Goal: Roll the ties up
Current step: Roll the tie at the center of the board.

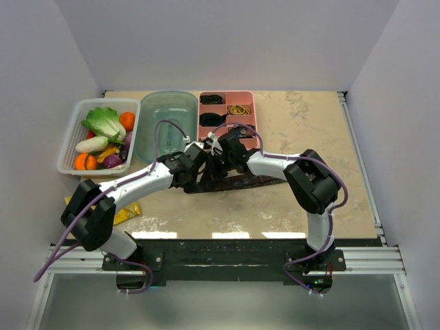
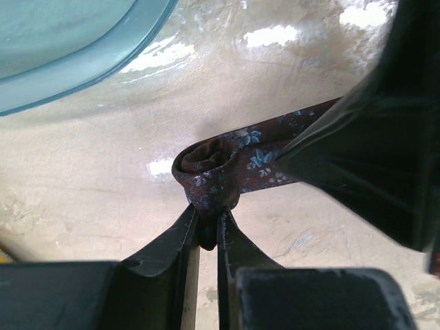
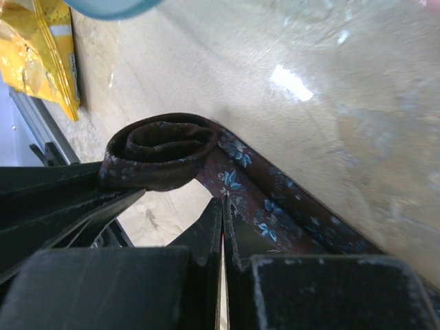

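Beige marbled bench, white walls on three sides. The brown-maroon tie, printed with small blue flowers, lay mid-bench between my two arms, its length running off to the right. One end was coiled into a small roll. My left jaws pinched that roll at its lower edge, nearly shut on the cloth. My right jaws were fully closed, tips just beside the flat strip by the roll; contact unclear. Clear tub, pink tray and vegetable basket stood toward the back.

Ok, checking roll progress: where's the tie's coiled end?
Top view: mid-table, where the maroon floral fabric tie is pinched by the left fingers, near the translucent green plastic tub.
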Motion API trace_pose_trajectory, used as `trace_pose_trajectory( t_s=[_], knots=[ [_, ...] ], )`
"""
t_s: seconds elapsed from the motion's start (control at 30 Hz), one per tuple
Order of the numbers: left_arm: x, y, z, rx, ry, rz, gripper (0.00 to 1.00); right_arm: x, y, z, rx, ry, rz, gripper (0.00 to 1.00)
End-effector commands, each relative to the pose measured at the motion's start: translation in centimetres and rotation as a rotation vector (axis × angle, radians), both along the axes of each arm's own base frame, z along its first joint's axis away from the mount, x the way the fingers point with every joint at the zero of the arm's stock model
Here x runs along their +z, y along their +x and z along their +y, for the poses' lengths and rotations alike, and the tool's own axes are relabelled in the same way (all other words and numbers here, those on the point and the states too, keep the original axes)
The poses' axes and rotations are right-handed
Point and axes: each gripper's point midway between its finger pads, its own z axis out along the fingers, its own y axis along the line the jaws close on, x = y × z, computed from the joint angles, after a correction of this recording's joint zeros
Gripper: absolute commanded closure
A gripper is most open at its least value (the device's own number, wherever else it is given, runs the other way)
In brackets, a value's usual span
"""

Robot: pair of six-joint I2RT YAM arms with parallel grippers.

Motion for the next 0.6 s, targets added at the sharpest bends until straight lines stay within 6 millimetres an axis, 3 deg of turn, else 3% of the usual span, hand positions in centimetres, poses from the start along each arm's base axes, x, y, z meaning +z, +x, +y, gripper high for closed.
trace_pose_trajectory(
  t_s=[0.0,0.3,0.57],
  knots=[
    [0.5,0.4,0.4,0.008,0.055,-0.014,1.0,1.9,0.6,-1.6,-0.012,-0.018,-0.064,1.0],
    [-0.5,0.1,-0.9,-0.035,0.103,0.03,1.0,1.2,1.2,-4.0,-0.051,-0.057,-0.068,1.0],
    [-1.3,0.1,-2.6,-0.052,0.136,0.061,1.0,0.7,1.2,-4.8,-0.054,-0.074,-0.065,1.0]
  ],
)
